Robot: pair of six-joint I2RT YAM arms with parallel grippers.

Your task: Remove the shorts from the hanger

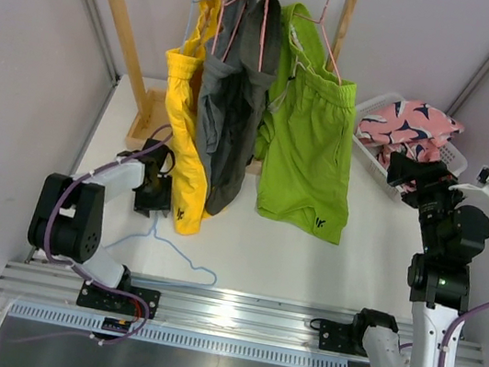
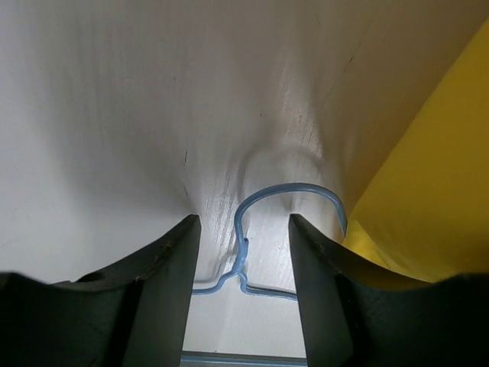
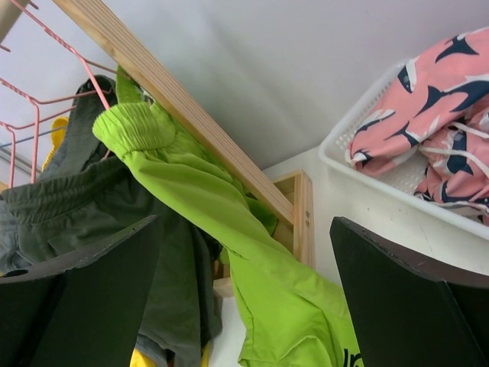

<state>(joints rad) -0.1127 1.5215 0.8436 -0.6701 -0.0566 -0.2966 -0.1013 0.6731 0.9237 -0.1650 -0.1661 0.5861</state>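
A robot lab cell by the look of it, plain pale wall panels point(image 1: 21, 64) closing in a white table point(image 1: 381, 261), aluminium rail point(image 1: 242, 318) along the near edge (left arm point(image 1: 66, 221) and right arm point(image 1: 440, 270) bolted to it), a wooden clothes rack point(image 1: 122, 34) standing on the tabletop.

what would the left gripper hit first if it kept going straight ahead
Probably the hook of the blue hanger, lying on the table between the fingers of the open left gripper; the yellow shorts hang to one side.
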